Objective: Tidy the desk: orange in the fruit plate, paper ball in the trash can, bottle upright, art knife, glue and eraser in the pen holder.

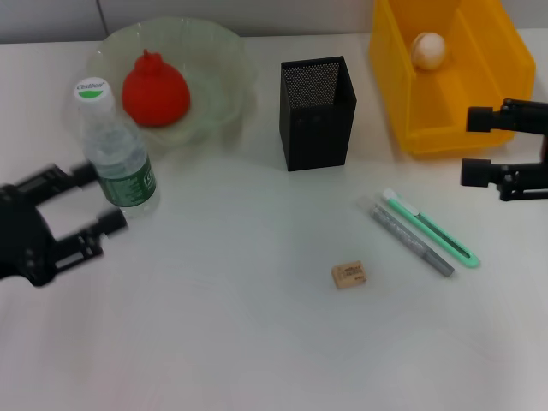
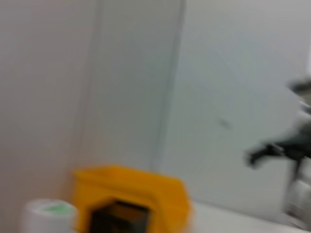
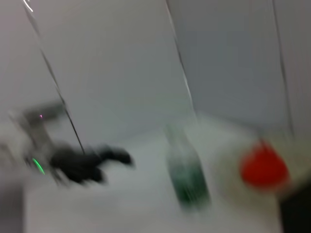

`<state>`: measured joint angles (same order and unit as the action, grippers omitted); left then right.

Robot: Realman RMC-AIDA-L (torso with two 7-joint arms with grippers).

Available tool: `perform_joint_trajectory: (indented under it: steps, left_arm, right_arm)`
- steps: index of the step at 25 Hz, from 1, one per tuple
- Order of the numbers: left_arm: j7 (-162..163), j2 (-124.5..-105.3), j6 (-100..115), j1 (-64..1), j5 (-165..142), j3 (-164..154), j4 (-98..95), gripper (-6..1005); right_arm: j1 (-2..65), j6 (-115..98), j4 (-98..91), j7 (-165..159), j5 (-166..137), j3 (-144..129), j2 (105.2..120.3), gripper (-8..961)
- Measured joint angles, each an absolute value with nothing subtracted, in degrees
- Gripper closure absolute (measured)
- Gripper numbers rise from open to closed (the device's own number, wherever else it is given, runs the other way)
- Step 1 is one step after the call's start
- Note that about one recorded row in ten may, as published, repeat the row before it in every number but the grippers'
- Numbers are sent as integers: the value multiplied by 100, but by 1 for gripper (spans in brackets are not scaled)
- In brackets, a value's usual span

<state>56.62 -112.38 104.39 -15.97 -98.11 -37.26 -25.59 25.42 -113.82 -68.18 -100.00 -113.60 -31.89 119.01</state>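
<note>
The clear water bottle (image 1: 118,154) stands upright in front of the fruit plate (image 1: 223,60), which holds the red-orange fruit (image 1: 155,91). My left gripper (image 1: 109,198) is open, with its fingertips at the height of the bottle's upper part; I cannot tell if they touch it. The paper ball (image 1: 428,50) lies in the yellow bin (image 1: 445,128). My right gripper (image 1: 479,145) is open and empty beside that bin. The black mesh pen holder (image 1: 318,113) stands mid-table. The green art knife (image 1: 432,229), the grey glue stick (image 1: 411,240) and the tan eraser (image 1: 349,274) lie in front of it.
The left wrist view shows the yellow bin (image 2: 131,194), the pen holder (image 2: 119,218) and the bottle cap (image 2: 48,213), with the right gripper (image 2: 277,150) far off. The right wrist view shows the bottle (image 3: 187,174), the fruit (image 3: 262,167) and the left gripper (image 3: 87,162).
</note>
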Motion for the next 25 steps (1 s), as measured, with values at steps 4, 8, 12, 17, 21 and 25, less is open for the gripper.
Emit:
perform_joint_trajectory:
  steps: [4, 8, 12, 17, 21, 25]
  left_arm:
    - [5998, -11209, 10614, -1852, -10622, -3731, -2706, 290]
    - [6125, -11337, 10608, -1932, -10857, -3732, -2875, 290]
    - [6113, -11409, 10516, -1935, -10863, -3727, -2887, 290]
    - [6130, -11441, 10429, -1933, -10868, -3726, -2866, 290]
    - [6134, -11448, 10409, -1933, -10871, -3732, -2837, 290]
    - [6120, -11471, 10343, -1922, -10874, -3735, -2836, 290]
  right_arm:
    - [2840, -11440, -8930, -12061, -12744, -4246, 11927, 118]
    - [3232, -11317, -9827, -13491, -14352, -5671, 11946, 119]
    - [3525, -10902, -9315, -14400, -15346, -6831, 11949, 119]
    - [3626, -9959, -8500, -14976, -15887, -7870, 11946, 122]
    - [3680, -9301, -7877, -15129, -15953, -8142, 11950, 174]
    - [3800, -8828, -7247, -15130, -15854, -8162, 11952, 227]
